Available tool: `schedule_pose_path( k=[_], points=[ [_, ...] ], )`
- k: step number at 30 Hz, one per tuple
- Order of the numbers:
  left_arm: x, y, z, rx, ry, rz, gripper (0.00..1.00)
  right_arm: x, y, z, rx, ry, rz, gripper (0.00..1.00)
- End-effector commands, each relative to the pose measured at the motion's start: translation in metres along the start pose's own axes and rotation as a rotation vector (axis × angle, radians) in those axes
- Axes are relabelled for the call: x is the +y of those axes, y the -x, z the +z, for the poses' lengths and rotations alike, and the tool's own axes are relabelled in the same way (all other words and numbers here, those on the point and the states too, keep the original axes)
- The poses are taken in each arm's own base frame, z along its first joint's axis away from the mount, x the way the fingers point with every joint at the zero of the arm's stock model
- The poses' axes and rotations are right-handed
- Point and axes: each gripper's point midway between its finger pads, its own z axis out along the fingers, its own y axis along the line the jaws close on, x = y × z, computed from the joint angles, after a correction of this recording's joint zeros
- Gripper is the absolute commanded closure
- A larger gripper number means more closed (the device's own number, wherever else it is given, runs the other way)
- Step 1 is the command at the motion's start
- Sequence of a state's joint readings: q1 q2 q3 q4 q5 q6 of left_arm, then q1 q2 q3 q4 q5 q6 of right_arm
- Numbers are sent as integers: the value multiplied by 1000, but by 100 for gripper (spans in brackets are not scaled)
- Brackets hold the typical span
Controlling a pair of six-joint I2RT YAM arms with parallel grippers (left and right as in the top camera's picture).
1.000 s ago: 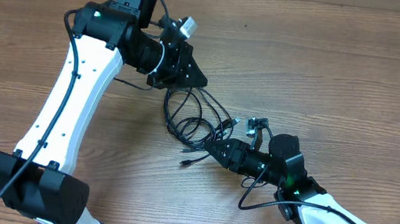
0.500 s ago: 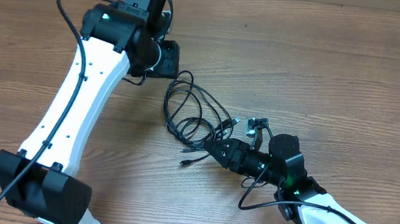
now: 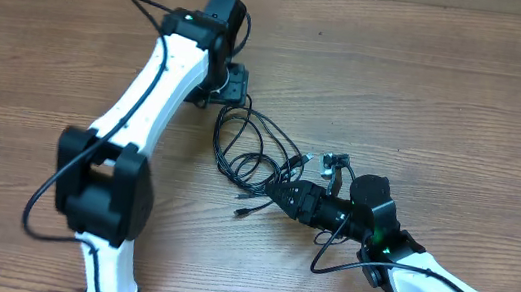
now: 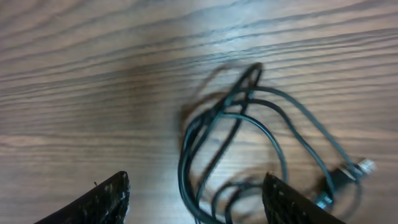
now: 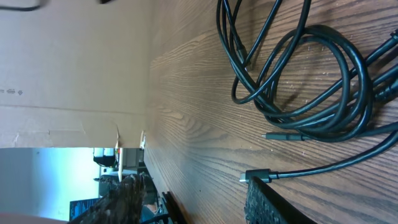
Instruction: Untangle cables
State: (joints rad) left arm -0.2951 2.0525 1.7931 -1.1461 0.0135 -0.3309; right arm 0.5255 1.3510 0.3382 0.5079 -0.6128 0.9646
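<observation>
Left hand hangs over the far end of the cables, near the middle of the table. In the left wrist view its fingers stand wide apart. The cable loops lie on the wood between and beyond them, and neither finger touches a strand, so this hand holds nothing.

The right hand sits low at the near right side of the bundle and points toward it. It is spread open too, with nothing between its fingers. A plug lies just at the tip of one finger; whether it touches cannot be told.

The cables form a loose pile of overlapping loops between the two hands. One narrow loop reaches toward the left hand, and a silver-tipped end lies off to the right. Another small end lies on the near side, just apart from the pile.

Bare wood spreads wide to the right and far right of the pile, and also to the left beyond the left arm. A cardboard wall stands along the table's far edge, well apart from the cables.
</observation>
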Motion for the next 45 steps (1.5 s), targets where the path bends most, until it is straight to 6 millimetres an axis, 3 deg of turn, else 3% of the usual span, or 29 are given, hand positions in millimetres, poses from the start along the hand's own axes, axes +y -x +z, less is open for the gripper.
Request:
schedule_pose_path(
  k=[1, 6, 12, 14, 16, 18, 19, 27, 29, 35, 40, 45],
  points=[
    [-1, -1, 22, 34, 25, 9, 32, 3, 3, 0, -12, 4, -17, 48],
    [-1, 2, 45, 50, 34, 10, 33, -3, 4, 0, -27, -22, -6, 48],
    [-4, 10, 49, 21, 24, 9, 37, -9, 1, 0, -14, -44, 12, 48],
    [-4, 12, 49, 14, 22, 10, 50, -10, 0, 0, -9, -51, 18, 48],
    [-4, 13, 50, 13, 22, 10, 77, -11, -1, 0, -8, -54, 20, 48],
    [-4, 12, 50, 13, 27, 10, 89, -11, -1, 0, -8, -53, 20, 48],
    [-4, 12, 51, 14, 26, 10, 91, -11, -1, 0, -8, -53, 20, 48],
    [-3, 11, 51, 17, 31, 11, 67, -11, -1, 0, -7, -54, 21, 49],
    [-2, 10, 52, 23, 32, 14, 67, -11, -1, 0, -7, -54, 21, 49],
    [-2, 9, 53, 32, 32, 14, 80, -11, -1, 0, -8, -54, 21, 49],
    [-2, 7, 53, 39, 34, 14, 76, -11, -1, 0, -8, -54, 21, 49],
    [-1, 4, 57, 48, 38, 13, 77, -11, -1, 0, -8, -54, 21, 49]
  ],
)
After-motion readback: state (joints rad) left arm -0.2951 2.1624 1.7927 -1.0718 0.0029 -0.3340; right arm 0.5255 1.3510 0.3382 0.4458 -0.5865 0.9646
